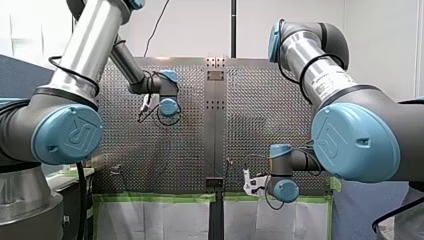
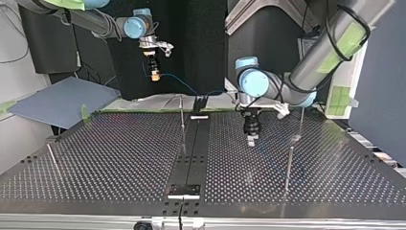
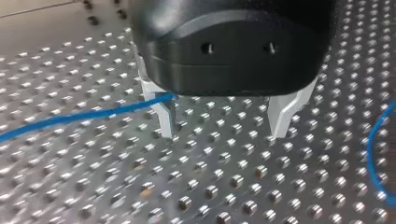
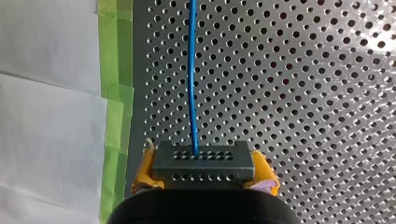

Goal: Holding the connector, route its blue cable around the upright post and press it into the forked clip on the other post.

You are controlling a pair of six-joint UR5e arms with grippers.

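While right end effector (image 4: 204, 176) grips rectangular hole-dotted grey connector (image 4: 203, 158), thin blue cable (image 4: 192, 84), left end effector (image 3: 226, 126) spread wide.

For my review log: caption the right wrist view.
Right gripper clamps the grey connector, blue cable running ahead over the perforated board.

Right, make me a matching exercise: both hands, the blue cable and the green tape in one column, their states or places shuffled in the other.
Things:
1. right hand
2. left hand
3. blue cable
4. green tape

States or places:
A. open, close to the board
B. runs along the board's edge
C. shut on the connector
D. comes out of the connector's face

Pairs: 1-C, 2-A, 3-D, 4-B
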